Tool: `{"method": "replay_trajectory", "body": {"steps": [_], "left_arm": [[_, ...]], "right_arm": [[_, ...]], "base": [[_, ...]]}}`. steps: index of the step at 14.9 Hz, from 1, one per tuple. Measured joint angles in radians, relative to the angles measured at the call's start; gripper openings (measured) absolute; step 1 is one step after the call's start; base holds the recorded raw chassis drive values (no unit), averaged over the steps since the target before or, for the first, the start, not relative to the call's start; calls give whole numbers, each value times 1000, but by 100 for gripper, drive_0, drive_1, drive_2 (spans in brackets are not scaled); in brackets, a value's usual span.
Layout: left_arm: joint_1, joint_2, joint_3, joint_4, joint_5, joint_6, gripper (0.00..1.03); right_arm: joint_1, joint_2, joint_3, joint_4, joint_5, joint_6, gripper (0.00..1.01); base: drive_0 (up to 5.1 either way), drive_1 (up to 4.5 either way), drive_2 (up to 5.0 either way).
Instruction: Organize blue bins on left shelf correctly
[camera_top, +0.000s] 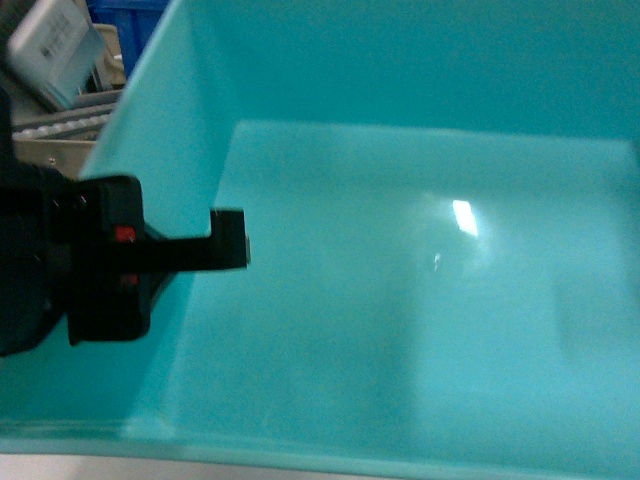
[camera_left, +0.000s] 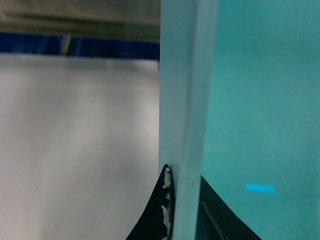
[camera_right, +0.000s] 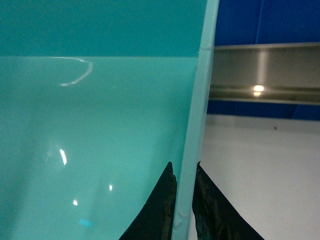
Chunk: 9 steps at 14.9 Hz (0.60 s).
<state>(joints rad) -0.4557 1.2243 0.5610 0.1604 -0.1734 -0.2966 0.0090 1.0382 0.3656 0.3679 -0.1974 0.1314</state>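
Turquoise bin (camera_top: 400, 300): left pincer (camera_left: 182, 210) pinches one wall; right pincer (camera_right: 184, 200) pinches the opposite.

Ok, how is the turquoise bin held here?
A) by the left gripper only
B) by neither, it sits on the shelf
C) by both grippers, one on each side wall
C: each wrist view shows black fingers straddling a wall of the turquoise bin.
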Motion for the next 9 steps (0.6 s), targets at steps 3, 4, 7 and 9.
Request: {"method": "replay_trajectory", "body": {"steps": [3,4,7,9], "left_arm": [[-6,-51,-2,14,-8,12,6],[-6,-50,-2,4,-8,13,6],[-6,-47,-6,8,-8,13,6],[-6,-47,-6,6,-8,13,6]], "right_arm": [[0,-115,-2,-24,2,0,9],[0,-100,-2,-26,2,1,9],[0,-99,-3,-27,1,6,9],[0,-98,-3,-28,0,6,9]], "base": [[0,0,0],[0,0,0],[0,0,0],[0,0,0]]}}
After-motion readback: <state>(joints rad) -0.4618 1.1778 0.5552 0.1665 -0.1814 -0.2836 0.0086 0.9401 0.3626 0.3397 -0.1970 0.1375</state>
